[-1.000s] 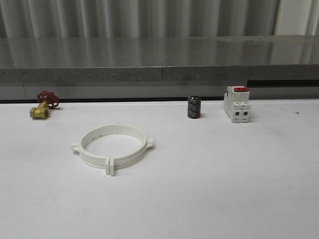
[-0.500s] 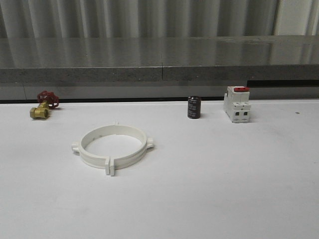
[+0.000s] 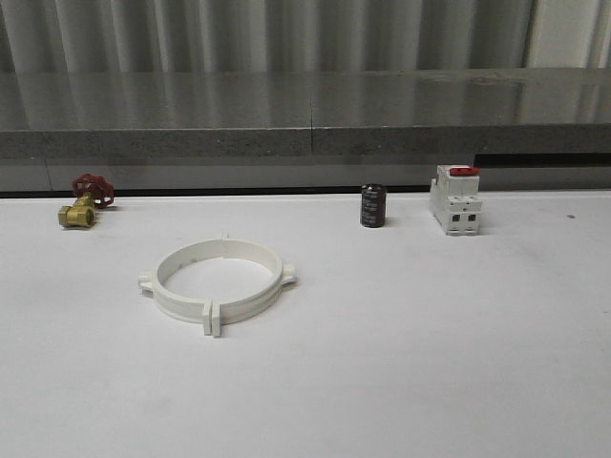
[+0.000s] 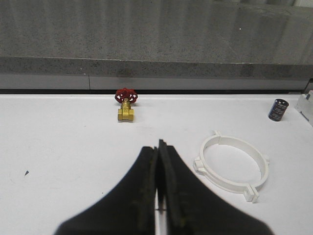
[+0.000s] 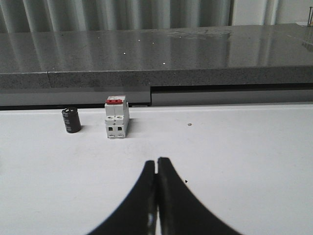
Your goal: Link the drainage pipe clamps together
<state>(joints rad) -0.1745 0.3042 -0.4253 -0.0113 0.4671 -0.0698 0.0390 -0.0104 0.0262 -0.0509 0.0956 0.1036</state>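
Observation:
The two white drainage pipe clamps (image 3: 218, 282) lie flat on the white table as one low ring, their end tabs meeting at the front and back; the same ring (image 4: 232, 164) shows in the left wrist view. My left gripper (image 4: 157, 146) hangs shut with nothing in it, well apart from the ring, between it and the brass valve. Shut and empty too, my right gripper (image 5: 156, 162) sits over bare table short of the white breaker.
A brass valve with a red handle (image 3: 82, 202) (image 4: 125, 104) rests at the back left. A black cylinder (image 3: 372, 205) (image 5: 71, 120) and a white breaker with a red switch (image 3: 455, 199) (image 5: 116, 117) stand at the back right. A grey stone ledge (image 3: 305, 114) runs behind the table.

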